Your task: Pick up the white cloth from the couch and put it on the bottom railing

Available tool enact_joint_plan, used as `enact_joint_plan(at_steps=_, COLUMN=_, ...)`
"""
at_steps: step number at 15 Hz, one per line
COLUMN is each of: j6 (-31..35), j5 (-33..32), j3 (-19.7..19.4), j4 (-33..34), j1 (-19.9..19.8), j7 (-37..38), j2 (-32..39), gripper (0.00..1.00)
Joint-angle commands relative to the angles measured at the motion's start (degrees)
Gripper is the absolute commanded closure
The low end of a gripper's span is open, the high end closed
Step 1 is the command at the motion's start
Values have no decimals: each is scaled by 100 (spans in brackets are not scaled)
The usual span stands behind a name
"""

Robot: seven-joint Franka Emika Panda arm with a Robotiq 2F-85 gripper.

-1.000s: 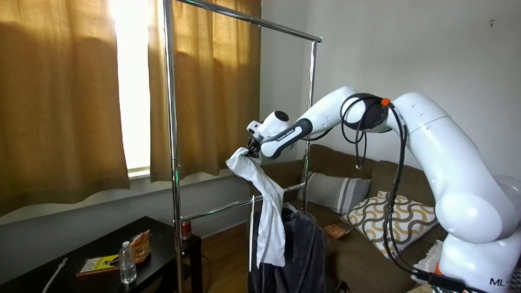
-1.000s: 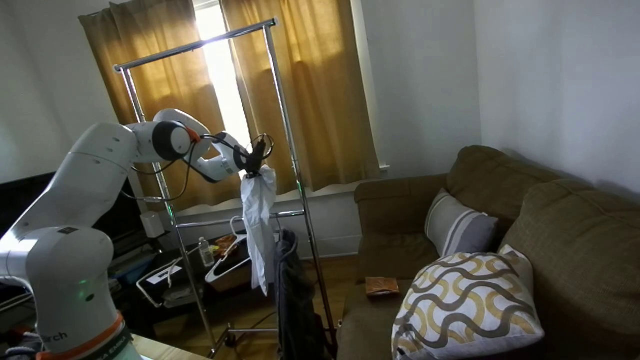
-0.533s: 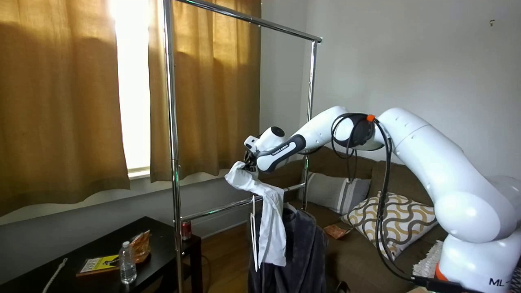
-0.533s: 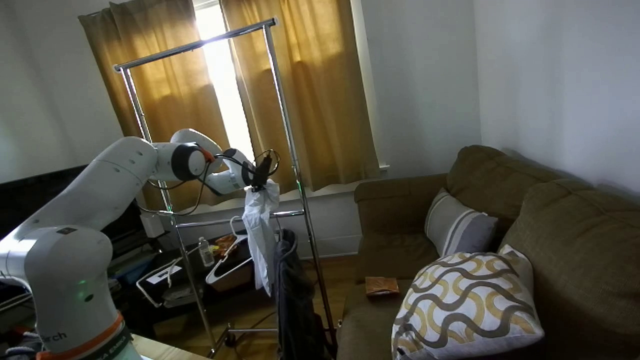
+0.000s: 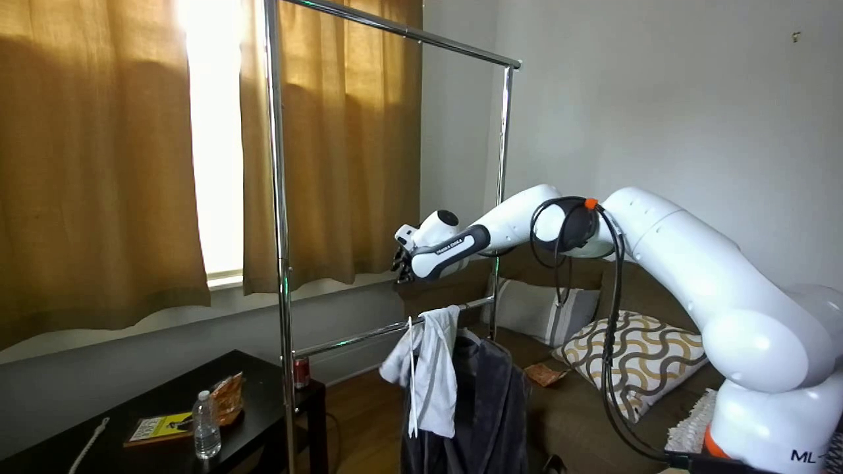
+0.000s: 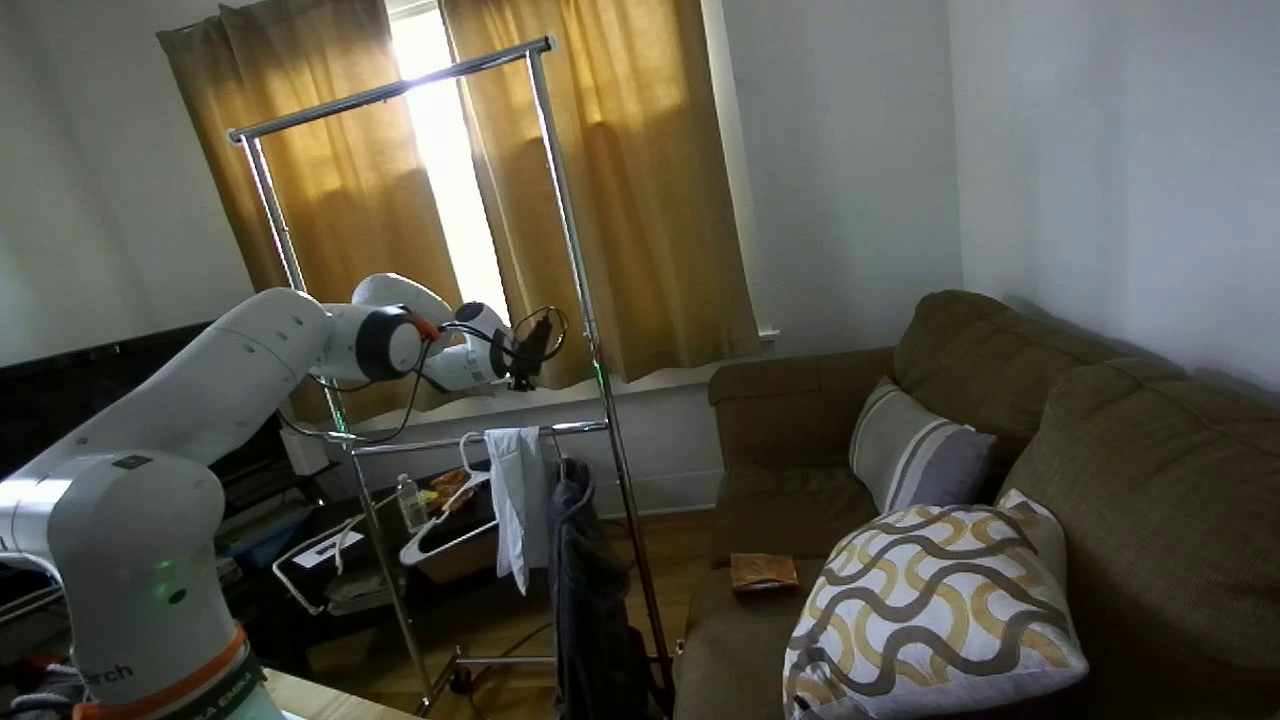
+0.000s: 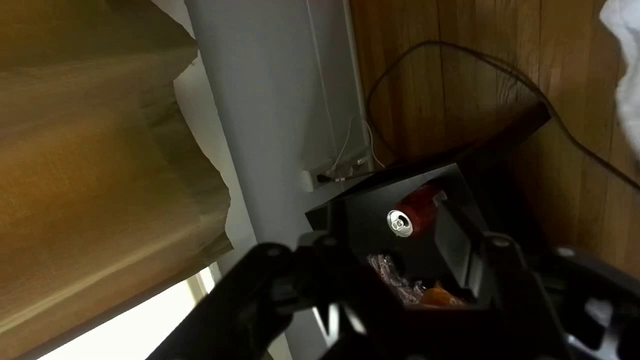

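Observation:
The white cloth (image 5: 438,368) hangs draped over the bottom railing (image 5: 352,338) of the chrome rack, with fabric falling on both sides of the bar. It also hangs there in an exterior view (image 6: 520,500), between the white hanger and the dark grey garment. In the wrist view only an edge of the cloth (image 7: 631,65) shows at the upper right. My gripper (image 5: 400,271) is open and empty, above the railing and apart from the cloth. Its spread fingers show in the wrist view (image 7: 392,220) with nothing between them. The dark brown couch (image 6: 810,400) stands beside the rack.
The white hanger (image 6: 450,550) and the dark grey garment (image 5: 497,395) hang on the same railing beside the cloth. Rack uprights (image 5: 280,197) flank the arm. A black table (image 5: 250,368) holds a red can (image 5: 301,373), a bottle (image 5: 206,428) and a snack bag (image 5: 228,398).
My gripper has moved down and let go of the cloth. The cloth's upper end has dropped over the railing's far side. The white hanger has swung slightly.

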Motion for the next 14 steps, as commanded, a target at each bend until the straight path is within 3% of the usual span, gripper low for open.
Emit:
enact_joint_plan(at_steps=1, j6=-430, j5=218, j3=-359, j4=308, j1=263, j7=364, j2=-44, gripper=17)
enact_joint_plan(at_steps=3, j6=-767, j5=295, j3=-526, j4=265, j1=380, j7=756, j2=-245, gripper=2)
enact_joint_plan(at_steps=4, j6=-1036, j5=311, j3=-662, j4=222, j1=472, j7=1033, j2=-382, gripper=0)
enact_joint_plan(at_steps=10, j6=-2871, j5=169, j3=-956, j4=54, j1=828, j7=2341, j2=-1077, gripper=0)
enact_joint_plan(at_steps=14, j6=-3546, j5=102, j3=-1195, j4=-336, j1=972, j7=3308, j2=-1508, gripper=0)
